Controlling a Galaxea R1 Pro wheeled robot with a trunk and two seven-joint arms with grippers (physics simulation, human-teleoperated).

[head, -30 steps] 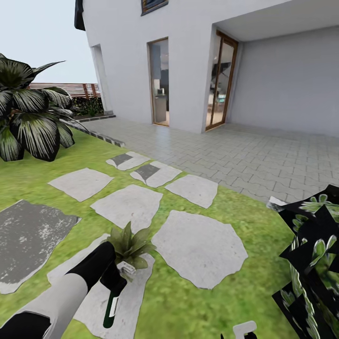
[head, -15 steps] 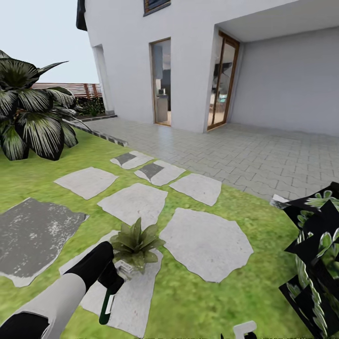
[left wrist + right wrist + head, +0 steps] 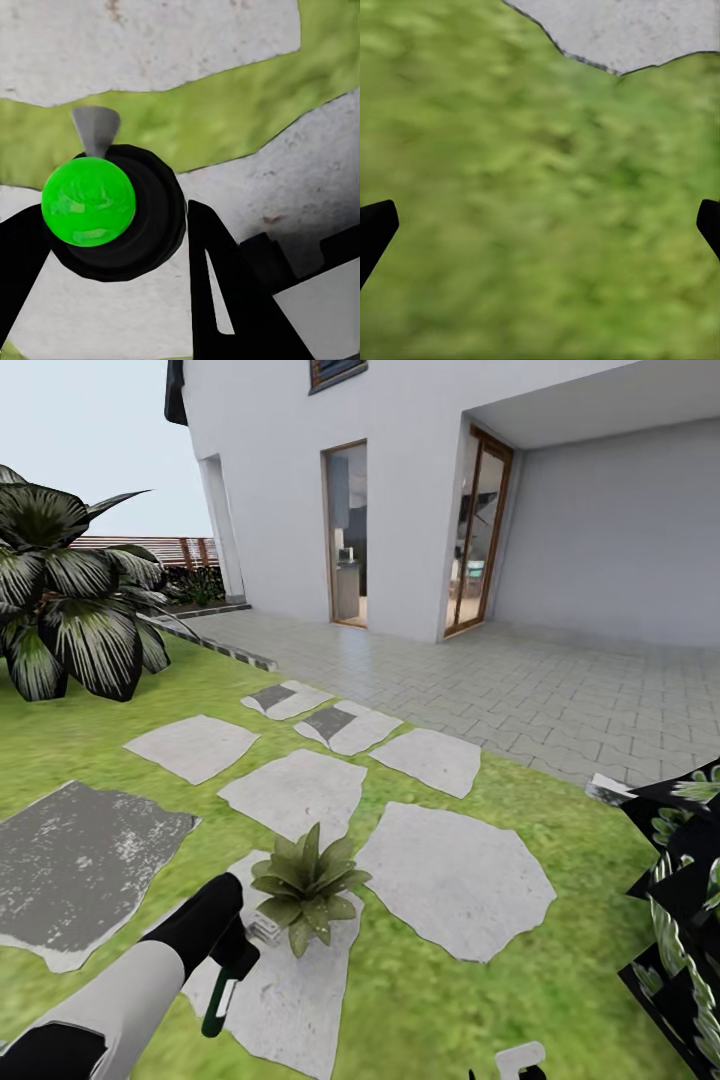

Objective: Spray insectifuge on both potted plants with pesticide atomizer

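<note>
One potted plant (image 3: 308,882), a small rosette of pointed green leaves, sits at the edge of a grey stepping stone (image 3: 290,1000) on the garden lawn. My left gripper (image 3: 236,952) is shut on the pesticide atomizer (image 3: 221,1000), just left of the plant. The atomizer's dark green body hangs down. In the left wrist view the atomizer (image 3: 90,201) shows end-on between the black fingers (image 3: 217,285). My right gripper (image 3: 540,225) stands open over bare grass, and its tip (image 3: 518,1058) shows at the head view's lower edge.
A big dark leafy bush (image 3: 70,610) stands at the left and another (image 3: 690,880) at the right edge. Stepping stones (image 3: 455,875) cross the lawn toward a grey paved terrace (image 3: 520,690) and the white house (image 3: 420,510). A wooden fence (image 3: 150,548) runs far left.
The whole head view has shifted, so the camera moved. The potted plant now lies lower and further right in the picture, more beside the left gripper. The left arm keeps its hold.
</note>
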